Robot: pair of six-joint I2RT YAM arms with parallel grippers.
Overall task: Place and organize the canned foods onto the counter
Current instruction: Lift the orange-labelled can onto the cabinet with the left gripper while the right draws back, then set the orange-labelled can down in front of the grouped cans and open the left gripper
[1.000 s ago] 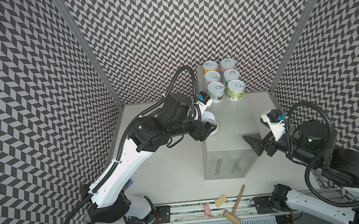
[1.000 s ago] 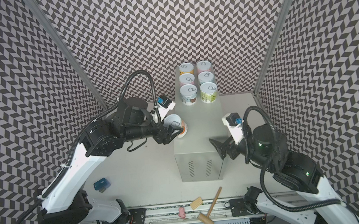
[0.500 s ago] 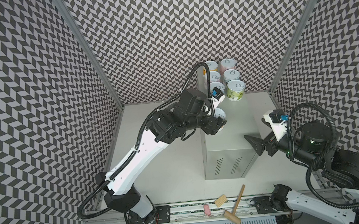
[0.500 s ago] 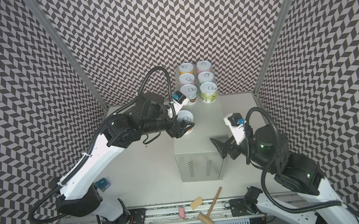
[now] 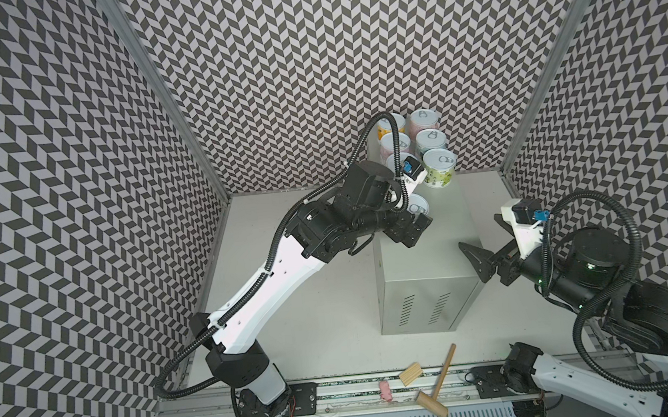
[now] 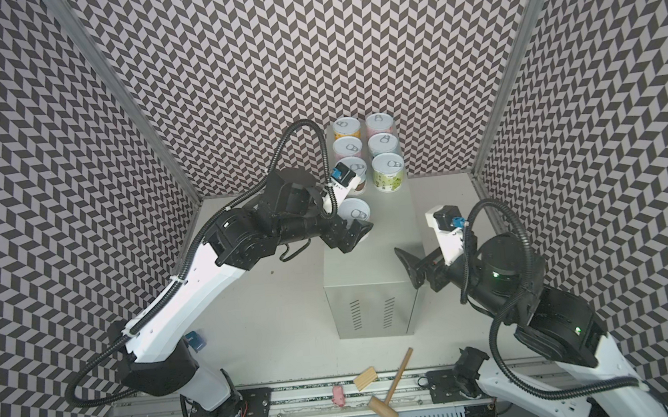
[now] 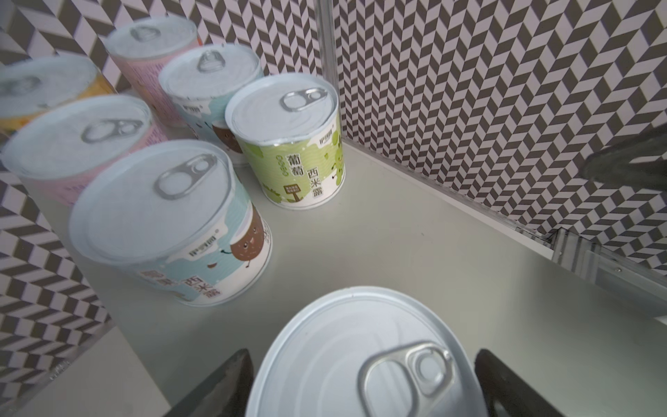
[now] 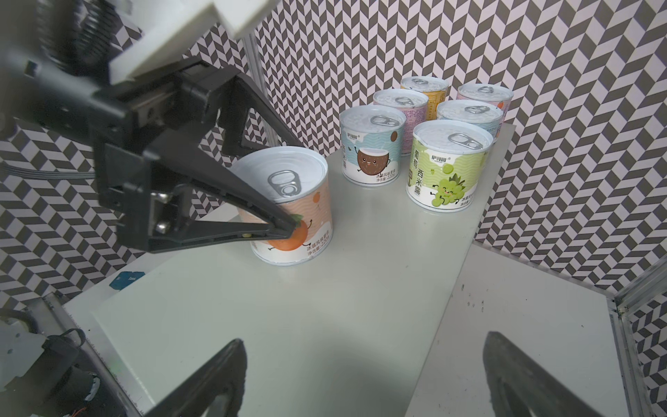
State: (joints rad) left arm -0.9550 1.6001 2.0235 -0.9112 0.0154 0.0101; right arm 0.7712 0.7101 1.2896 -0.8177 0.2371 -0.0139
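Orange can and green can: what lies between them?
Only bare counter separates the orange can from the green can, seen in the right wrist view.

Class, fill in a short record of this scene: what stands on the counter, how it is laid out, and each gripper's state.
On counter: six cans in a two-by-three block at the back; orange can alone in front
Total: seven, all upright
Left gripper: open, jaws either side of orange can
Right gripper: open, empty
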